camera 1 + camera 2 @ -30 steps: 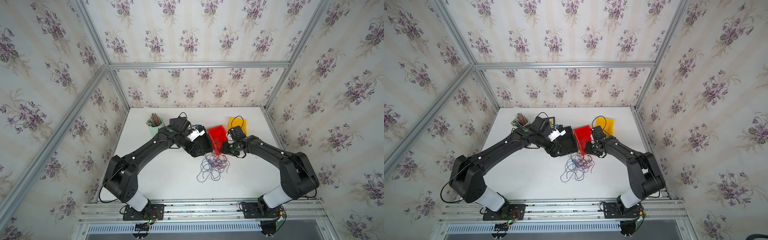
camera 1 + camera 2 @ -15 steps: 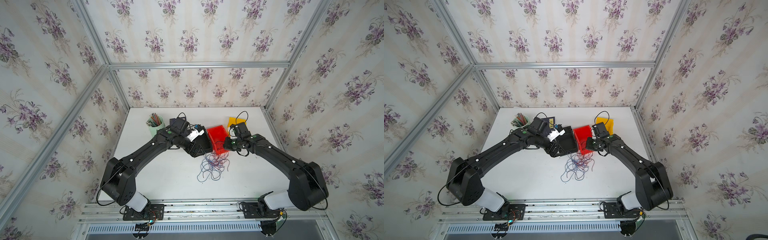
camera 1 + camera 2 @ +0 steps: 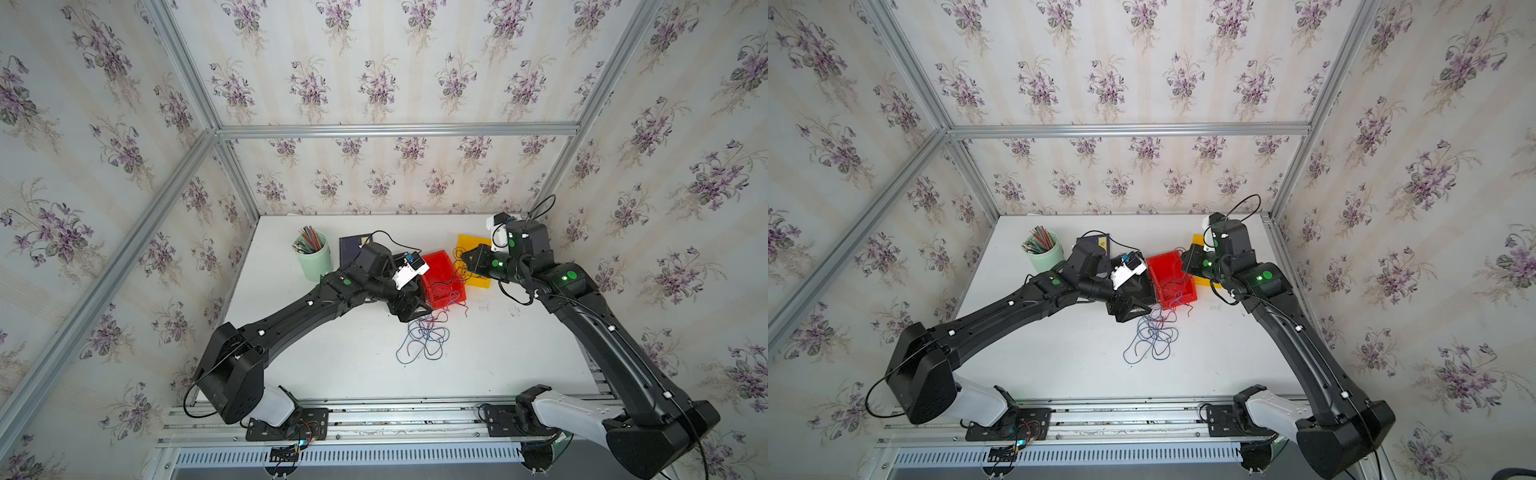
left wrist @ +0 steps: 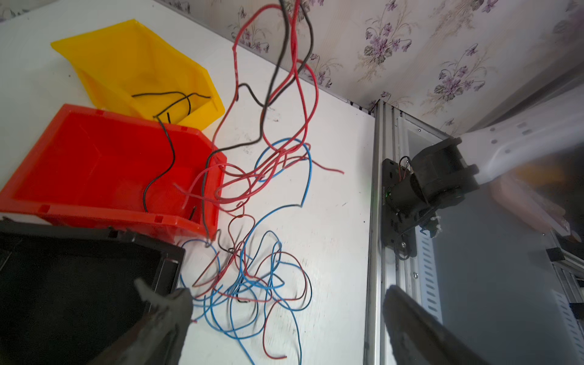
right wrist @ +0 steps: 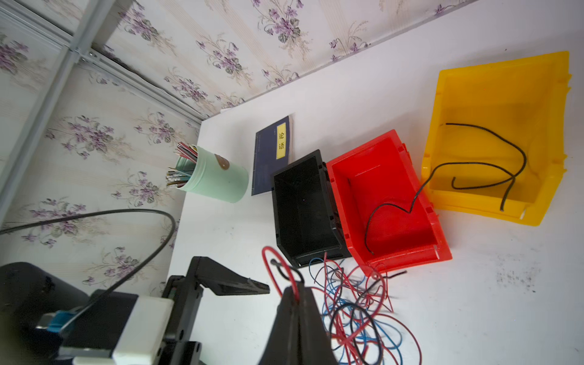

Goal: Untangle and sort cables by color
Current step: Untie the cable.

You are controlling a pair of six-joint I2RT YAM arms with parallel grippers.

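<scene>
Jaws: right gripper (image 5: 295, 292) pinches red and black cables (image 5: 354, 303); left gripper (image 4: 281, 297) gapes, empty.

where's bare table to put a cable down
Bare: the table strip between the cable tangle and the front rail, and behind the red bin along the back wall. Crowded: from the green cup across to the yellow bin.

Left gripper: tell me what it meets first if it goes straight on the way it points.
Most likely the loose cables on the table, which lie right ahead of the open left gripper. Depth is unclear; the black bin sits close beside one finger.
</scene>
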